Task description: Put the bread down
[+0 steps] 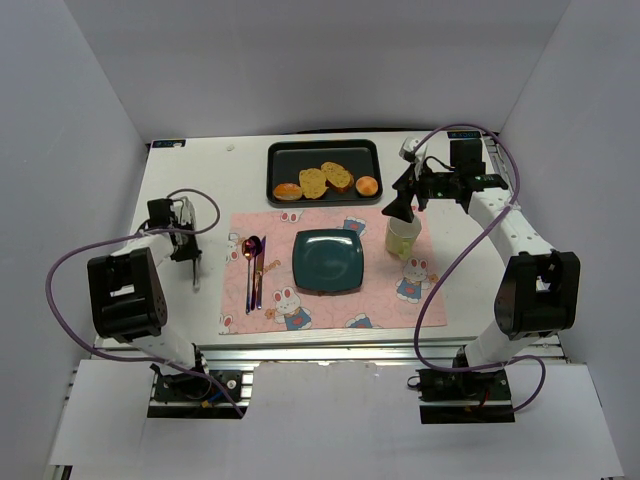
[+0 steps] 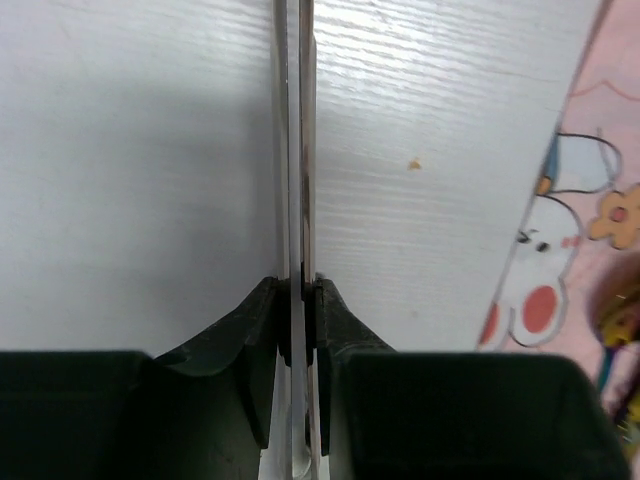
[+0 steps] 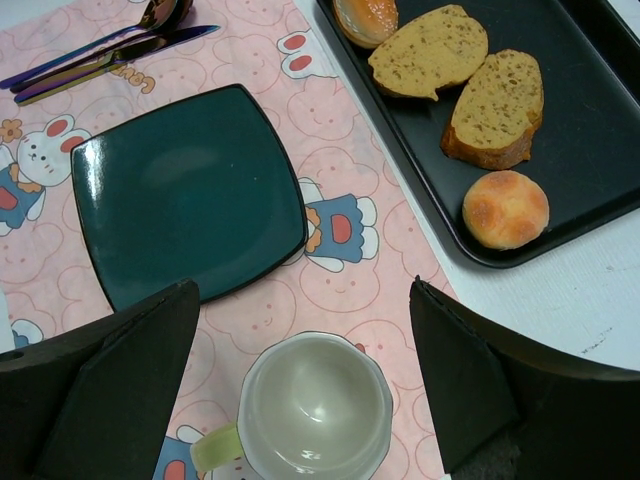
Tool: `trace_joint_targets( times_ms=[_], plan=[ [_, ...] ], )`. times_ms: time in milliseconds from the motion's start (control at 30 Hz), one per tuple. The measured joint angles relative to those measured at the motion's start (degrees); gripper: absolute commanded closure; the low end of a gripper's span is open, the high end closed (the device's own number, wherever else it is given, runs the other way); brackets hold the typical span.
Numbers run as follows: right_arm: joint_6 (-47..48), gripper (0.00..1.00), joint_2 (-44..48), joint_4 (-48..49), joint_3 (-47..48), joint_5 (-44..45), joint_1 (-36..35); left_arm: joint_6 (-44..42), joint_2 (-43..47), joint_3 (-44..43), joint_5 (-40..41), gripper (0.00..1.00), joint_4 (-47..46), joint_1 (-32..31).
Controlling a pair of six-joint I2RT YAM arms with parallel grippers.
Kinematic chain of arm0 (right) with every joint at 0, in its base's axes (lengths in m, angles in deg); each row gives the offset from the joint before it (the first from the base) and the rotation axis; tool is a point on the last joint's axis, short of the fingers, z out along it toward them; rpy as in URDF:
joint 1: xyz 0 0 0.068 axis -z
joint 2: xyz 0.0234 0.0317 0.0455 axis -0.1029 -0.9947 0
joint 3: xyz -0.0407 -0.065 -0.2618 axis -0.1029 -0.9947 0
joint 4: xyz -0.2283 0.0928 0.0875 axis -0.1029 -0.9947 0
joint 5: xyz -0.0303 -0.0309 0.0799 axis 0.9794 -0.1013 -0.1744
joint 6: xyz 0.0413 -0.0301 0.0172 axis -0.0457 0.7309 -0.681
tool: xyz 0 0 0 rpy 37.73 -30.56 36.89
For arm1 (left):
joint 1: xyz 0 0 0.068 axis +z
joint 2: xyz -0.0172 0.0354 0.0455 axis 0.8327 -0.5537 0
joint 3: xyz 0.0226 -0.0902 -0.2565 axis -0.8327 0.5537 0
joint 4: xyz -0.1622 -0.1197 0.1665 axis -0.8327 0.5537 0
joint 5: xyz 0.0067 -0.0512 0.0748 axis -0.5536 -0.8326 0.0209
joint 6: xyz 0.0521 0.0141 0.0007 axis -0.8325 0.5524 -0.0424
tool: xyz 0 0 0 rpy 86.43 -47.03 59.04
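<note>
Item: the bread [image 3: 505, 208], small round golden bun; located at the right end of the black tray [image 3: 590, 150], just beside the nearer of two toasted slices [image 3: 495, 108]; not gripped, not touched by either arm; an oval bun [image 3: 365, 18] is noted at the tray's far end and is not the item concerned

Receiving place: not named by the task; the teal plate [image 3: 180, 190] on the pink placemat [image 3: 340, 290] is judged the likely one; it is seen bare, well apart from the bread

Right gripper [image 3: 300, 300]: jaws spread wide, nothing held; it is hung over the pale cup [image 3: 315, 405], near the tray's right end in the top view, with the bread ahead and to one side

Left gripper [image 2: 297, 285]: jaws drawn nearly together, only a thin slit shown; a pair of pale tongs is seen in the slit; it is moving over the bare desk [image 1: 200, 180], left of the placemat, well away from the bread

Progress: nothing of the task is judged done; the approach is judged underway at most

Remaining: the left gripper's tongs are to be brought over the bread and closed; the bread is to be lifted off the tray, carried and released at its place
</note>
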Motion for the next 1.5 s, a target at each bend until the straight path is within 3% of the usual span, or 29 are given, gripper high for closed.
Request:
trace_joint_targets(
  times_ms=[167,333,433,567,767,933,1133,1500],
  plan=[
    [-0.1,0.11,0.0,0.0,0.0,0.0,0.2,9.6,2.7,-0.8,-5.5,1.00,1.3,-1.0],
    [-0.6,0.11,0.0,0.0,0.0,0.0,0.2,21.1,6.1,-7.8,-9.2,1.00,-1.7,-8.9],
    [-1.3,0.11,0.0,0.1,0.4,-0.1,0.2,28.1,5.8,-12.7,-11.8,0.96,-6.2,-14.6],
    [-2.0,0.11,0.0,0.6,1.0,-0.3,0.2,33.8,1.2,-21.2,-15.2,0.83,-7.2,-19.7],
    [-2.1,0.11,0.0,1.2,1.0,-0.2,0.3,37.4,-10.7,-34.5,-17.3,0.67,-3.2,-24.0],
    [-2.4,0.11,0.0,1.4,1.0,-0.2,0.6,38.9,-17.7,-41.2,-17.6,0.59,-0.4,-30.0],
    [-3.1,0.11,0.0,1.8,1.0,-0.2,1.5,39.5,-21.9,-45.7,-18.6,0.56,3.3,-35.5],
    [-3.5,0.11,0.1,2.7,1.0,-0.2,1.9,37.6,-24.4,-51.4,-18.3,0.53,8.8,-37.6]
  ],
)
